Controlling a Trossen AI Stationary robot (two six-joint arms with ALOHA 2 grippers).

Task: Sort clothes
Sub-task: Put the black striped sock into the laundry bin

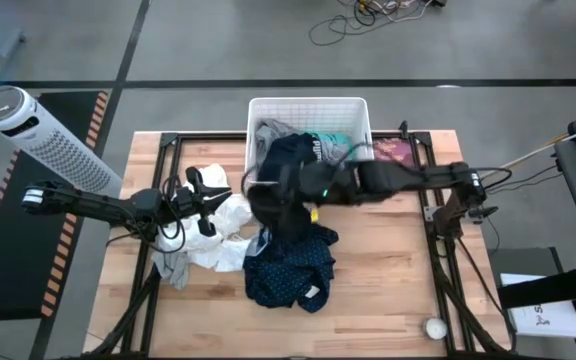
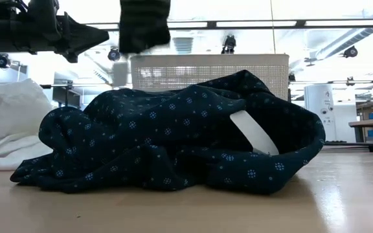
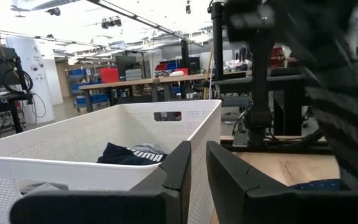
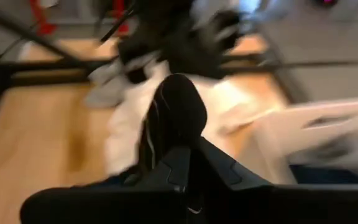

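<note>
We see the wooden surface (image 1: 388, 290) carrying everything, with the white basket (image 1: 308, 108) at its far edge, beyond both hands. The basket already holds a dark garment with white lettering (image 1: 303, 150), a teal piece (image 1: 330, 140) and a grey one (image 1: 271, 129).

On the surface just in front of the right hand (image 1: 265, 212) lies the dark navy dotted garment (image 1: 290, 262), crumpled in a mound with a white label (image 2: 254, 133) showing in its folds. Beside the left hand (image 1: 208, 187), and reaching toward the dotted garment, is the heap of white clothes (image 1: 223, 235), with a light grey piece (image 1: 173, 265) at its near end.

The right hand hangs above the surface between the basket and the dotted garment, its fingers pressed together on a black garment (image 4: 174, 115) that droops from them, lifted clear of the pile. The left hand waits over the white heap, turned toward the basket; its fingers (image 3: 178, 167) stand nearly together with only a narrow slit between them, pinching nothing.
</note>
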